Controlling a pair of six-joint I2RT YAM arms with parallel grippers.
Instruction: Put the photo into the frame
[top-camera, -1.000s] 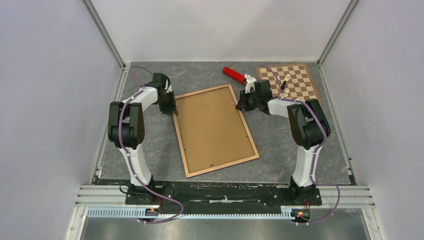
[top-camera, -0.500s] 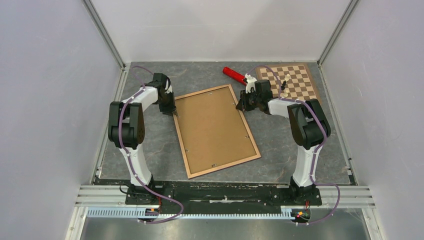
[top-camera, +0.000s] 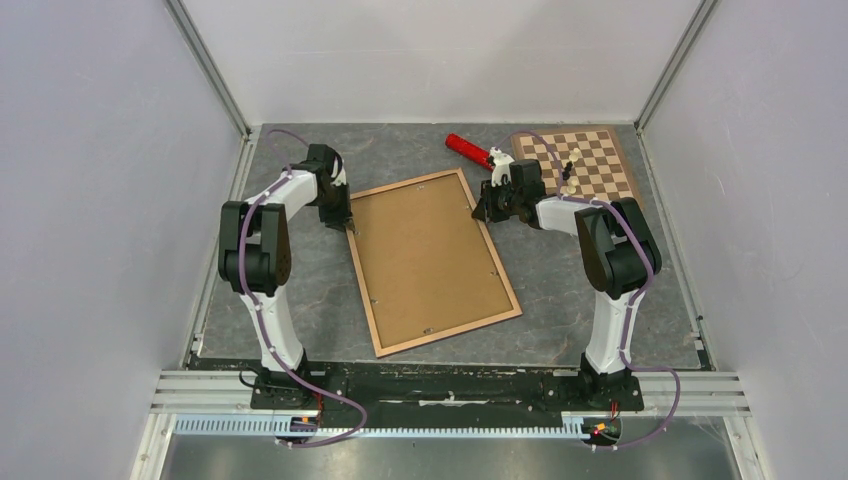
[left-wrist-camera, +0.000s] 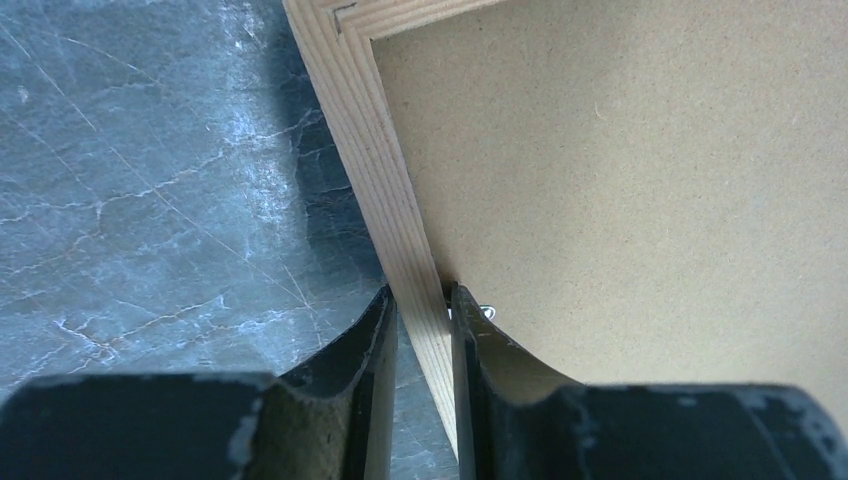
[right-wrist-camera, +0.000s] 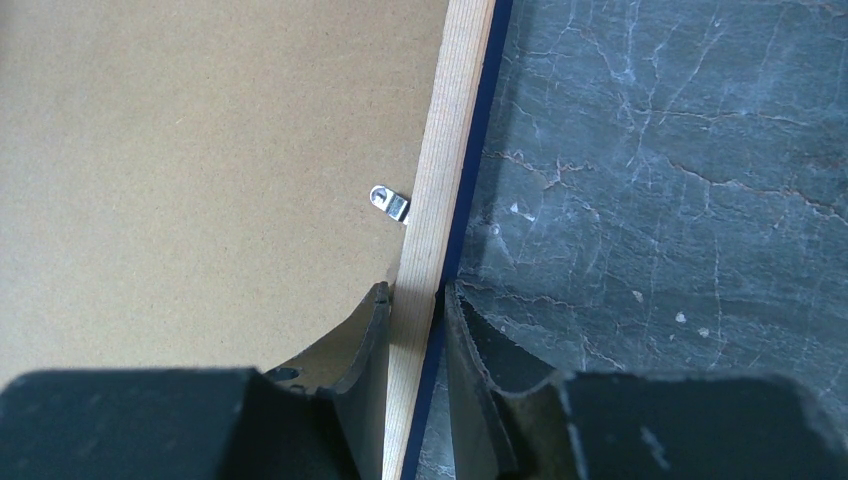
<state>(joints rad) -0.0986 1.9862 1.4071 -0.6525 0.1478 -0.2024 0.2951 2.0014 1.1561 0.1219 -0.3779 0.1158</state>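
The frame (top-camera: 362, 275) lies face down in the middle of the table, light wood rails up, with the brown fibreboard panel (top-camera: 430, 260) set inside it. The photo is hidden. My left gripper (top-camera: 347, 222) is shut on the frame's left rail (left-wrist-camera: 370, 150) near the far corner, one finger on each side of the wood. My right gripper (top-camera: 479, 213) is shut on the right rail (right-wrist-camera: 450, 130) near the far right corner; a dark blue edge shows under the wood. A small metal clip (right-wrist-camera: 390, 203) sits on the panel just ahead of the right fingers.
A wooden chessboard (top-camera: 590, 165) lies at the back right with a white piece (top-camera: 570, 170) on it. A red cylinder (top-camera: 468, 150) lies just behind the frame's far right corner. Enclosure walls stand on the left, right and back.
The frame has shifted slightly to the right on the table, with both grippers still on its rails. Since half a second ago nothing has visibly moved.
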